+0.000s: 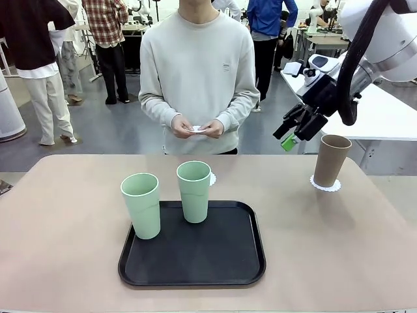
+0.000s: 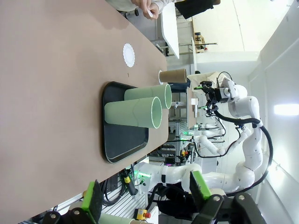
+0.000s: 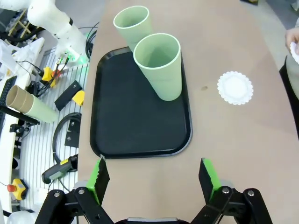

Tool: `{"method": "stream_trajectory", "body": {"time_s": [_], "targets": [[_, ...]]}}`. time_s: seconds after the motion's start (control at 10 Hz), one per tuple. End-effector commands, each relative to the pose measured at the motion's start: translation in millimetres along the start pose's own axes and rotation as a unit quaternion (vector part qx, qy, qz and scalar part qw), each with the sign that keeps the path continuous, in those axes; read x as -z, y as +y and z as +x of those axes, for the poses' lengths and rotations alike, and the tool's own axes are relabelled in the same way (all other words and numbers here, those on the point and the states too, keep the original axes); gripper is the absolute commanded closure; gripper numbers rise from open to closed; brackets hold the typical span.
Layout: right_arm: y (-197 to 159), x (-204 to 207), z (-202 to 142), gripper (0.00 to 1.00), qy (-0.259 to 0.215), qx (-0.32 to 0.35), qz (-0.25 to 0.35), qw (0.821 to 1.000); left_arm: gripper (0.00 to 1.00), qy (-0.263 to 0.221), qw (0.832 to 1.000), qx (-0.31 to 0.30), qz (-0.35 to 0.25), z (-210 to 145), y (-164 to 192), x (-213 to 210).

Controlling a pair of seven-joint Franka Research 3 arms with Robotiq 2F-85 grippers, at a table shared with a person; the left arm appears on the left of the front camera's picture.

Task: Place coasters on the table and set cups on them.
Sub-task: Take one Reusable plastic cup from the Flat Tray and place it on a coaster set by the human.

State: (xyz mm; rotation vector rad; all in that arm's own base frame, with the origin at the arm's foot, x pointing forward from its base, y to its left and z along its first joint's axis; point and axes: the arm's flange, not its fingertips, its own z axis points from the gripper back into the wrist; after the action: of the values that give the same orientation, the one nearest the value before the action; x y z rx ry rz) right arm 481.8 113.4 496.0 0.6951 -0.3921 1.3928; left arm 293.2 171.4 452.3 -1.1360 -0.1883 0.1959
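Cups first, front view: two mint green cups (image 1: 194, 191) stand on the black tray (image 1: 195, 254). The brown cup (image 1: 331, 160) sits on a coaster (image 1: 325, 186) right of the tray, and the right gripper (image 1: 285, 137) hangs above that side, jaws apart.

Left wrist view: the left gripper (image 2: 145, 191) gapes, empty.

Right wrist view: a lacy white coaster (image 3: 235, 87) lies bare beside the tray. One of the tall, tapered mint green cups could tip if pinched high, and the light paper may slide.

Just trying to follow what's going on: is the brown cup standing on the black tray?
No, the brown cup stands on a white doily on the table, well off to the side of the black tray.
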Motion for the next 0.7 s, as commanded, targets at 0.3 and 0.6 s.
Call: {"method": "stream_trajectory", "body": {"time_s": [0.3, 0.6], "targets": [[7.3, 31.9, -1.1, 0.00, -0.055, -0.084, -0.080, 0.992, 0.00, -0.002, 1.000, 0.003, -0.004, -0.8, -0.6, -1.5], [17.1, 70.4, -32.0, 0.00, -0.221, -0.133, -0.100, 0.961, 0.00, -0.002, 1.000, 0.003, -0.004, -0.8, -0.6, -1.5]]}}
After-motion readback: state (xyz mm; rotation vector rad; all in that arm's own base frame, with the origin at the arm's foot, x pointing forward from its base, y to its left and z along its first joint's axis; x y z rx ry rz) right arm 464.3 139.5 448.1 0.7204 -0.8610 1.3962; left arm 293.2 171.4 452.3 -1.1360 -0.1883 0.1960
